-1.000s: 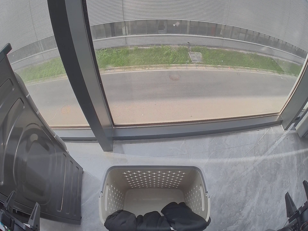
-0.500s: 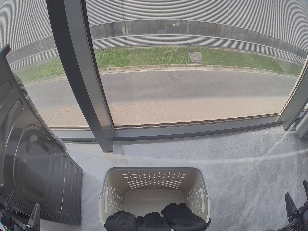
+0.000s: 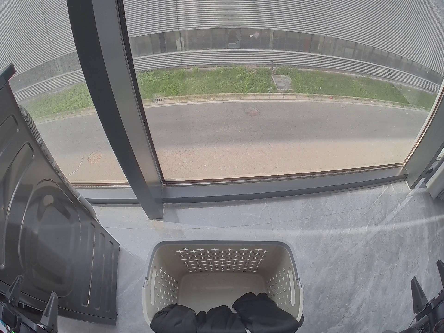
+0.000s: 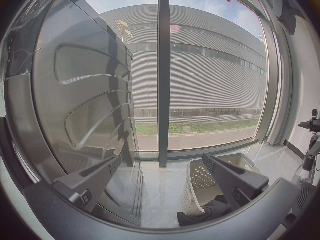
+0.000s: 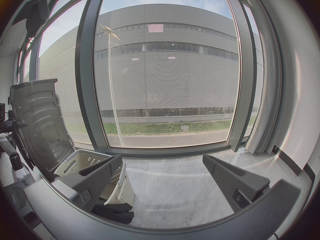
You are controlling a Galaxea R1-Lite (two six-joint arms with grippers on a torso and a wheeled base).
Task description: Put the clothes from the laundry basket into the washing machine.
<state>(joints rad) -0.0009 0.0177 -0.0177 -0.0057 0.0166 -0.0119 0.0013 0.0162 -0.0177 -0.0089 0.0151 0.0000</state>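
A beige laundry basket [image 3: 222, 244] stands on the floor straight ahead, with a black garment [image 3: 226, 319] draped over its near rim. To its left, the washing machine's dark grey side panel is in view. My left gripper [image 3: 31, 299] hangs low in front of that panel, open and holding nothing. My right gripper [image 3: 430, 283] is low to the right of the basket, open too. From the left wrist, the open gripper [image 4: 161, 156] frames the panel [image 4: 83, 94], basket [image 4: 196, 180] and garment [image 4: 206, 212]. From the right wrist, the open gripper [image 5: 161, 157] faces bare floor, with the basket [image 5: 80, 160] and garment [image 5: 113, 210] to the left.
A tall window with a dark pillar [image 3: 115, 116] runs along the back, its sill [image 3: 277, 186] close behind the basket. A pale curtain [image 5: 283, 100] hangs at the far right. Grey marble floor [image 3: 360, 255] lies open to the right of the basket.
The head view has shifted very slightly. The basket, garment, washing machine and both grippers stay where they were.
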